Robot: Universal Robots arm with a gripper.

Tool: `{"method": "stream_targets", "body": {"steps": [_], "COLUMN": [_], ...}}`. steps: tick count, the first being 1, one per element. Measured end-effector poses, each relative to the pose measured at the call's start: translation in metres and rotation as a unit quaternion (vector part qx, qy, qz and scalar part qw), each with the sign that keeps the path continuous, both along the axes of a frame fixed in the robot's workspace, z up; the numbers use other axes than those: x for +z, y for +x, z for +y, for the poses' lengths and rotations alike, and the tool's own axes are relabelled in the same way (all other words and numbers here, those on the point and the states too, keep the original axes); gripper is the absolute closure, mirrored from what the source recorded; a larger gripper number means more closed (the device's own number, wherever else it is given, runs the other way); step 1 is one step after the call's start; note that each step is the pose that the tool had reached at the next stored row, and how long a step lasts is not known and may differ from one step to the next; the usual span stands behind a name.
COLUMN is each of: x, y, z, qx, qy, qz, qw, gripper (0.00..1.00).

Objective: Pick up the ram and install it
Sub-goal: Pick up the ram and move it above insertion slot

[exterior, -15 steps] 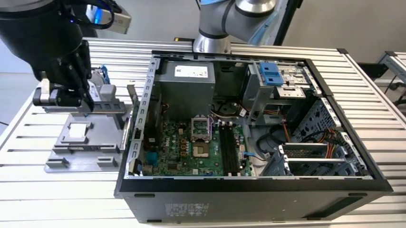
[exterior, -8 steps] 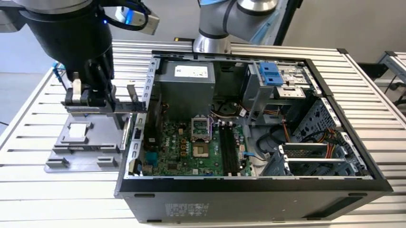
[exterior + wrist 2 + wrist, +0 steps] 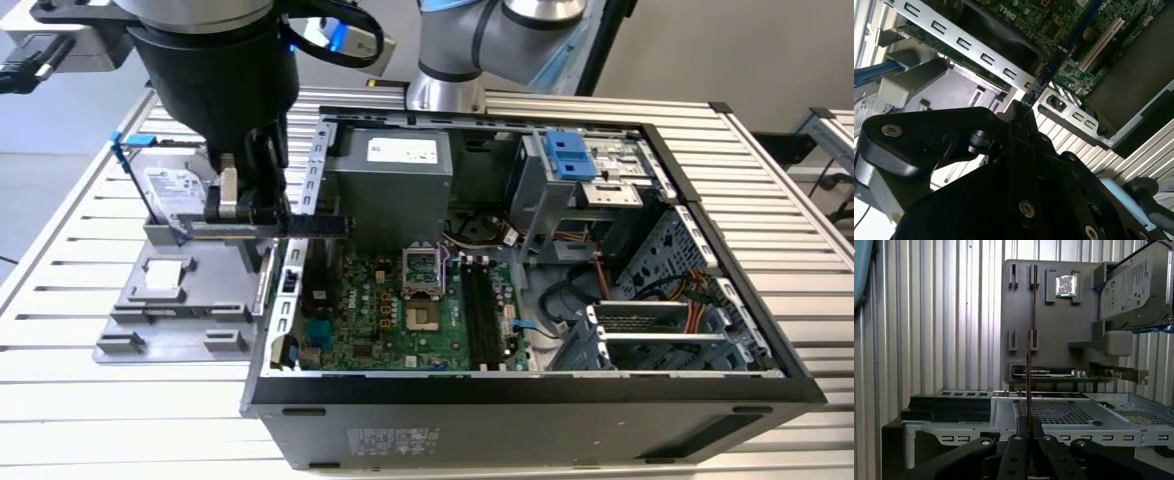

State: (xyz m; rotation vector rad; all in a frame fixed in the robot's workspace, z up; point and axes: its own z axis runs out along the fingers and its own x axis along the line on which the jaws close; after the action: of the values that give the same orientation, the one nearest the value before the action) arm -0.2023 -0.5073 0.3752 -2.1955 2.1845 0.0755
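My gripper (image 3: 251,222) is shut on the ram (image 3: 310,227), a thin dark stick held level and on edge above the open computer case's wall (image 3: 296,250) at the exterior view's left. One end of the stick reaches just over the motherboard (image 3: 380,320); its long black slots (image 3: 483,318) lie further toward the exterior view's right. In the first wrist view the ram (image 3: 1029,365) shows edge-on as a thin line rising from between the fingers (image 3: 1015,450). In the second wrist view the ram (image 3: 1048,72) juts out from the gripper (image 3: 1021,112) toward the green board (image 3: 1094,45).
A grey fixture tray (image 3: 167,300) at the exterior view's left carries a silver hard drive (image 3: 171,185) in a blue frame, a square chip (image 3: 1065,285) and an upright card (image 3: 1054,372). Inside the case sit a power supply (image 3: 394,170), a drive cage (image 3: 587,165) and cables (image 3: 587,270).
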Motion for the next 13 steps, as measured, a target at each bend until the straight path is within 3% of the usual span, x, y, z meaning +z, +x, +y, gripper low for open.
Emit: {"method": "stream_targets", "body": {"steps": [4, 13], "x": [0.0, 0.0], "y": [0.0173, 0.0456], "z": [0.0, 0.0], "qx": [0.0, -0.002], "qy": [0.0, 0.0], "qz": [0.0001, 0.0001], "qw": [1.0, 1.0], "gripper": [1.0, 1.0]}}
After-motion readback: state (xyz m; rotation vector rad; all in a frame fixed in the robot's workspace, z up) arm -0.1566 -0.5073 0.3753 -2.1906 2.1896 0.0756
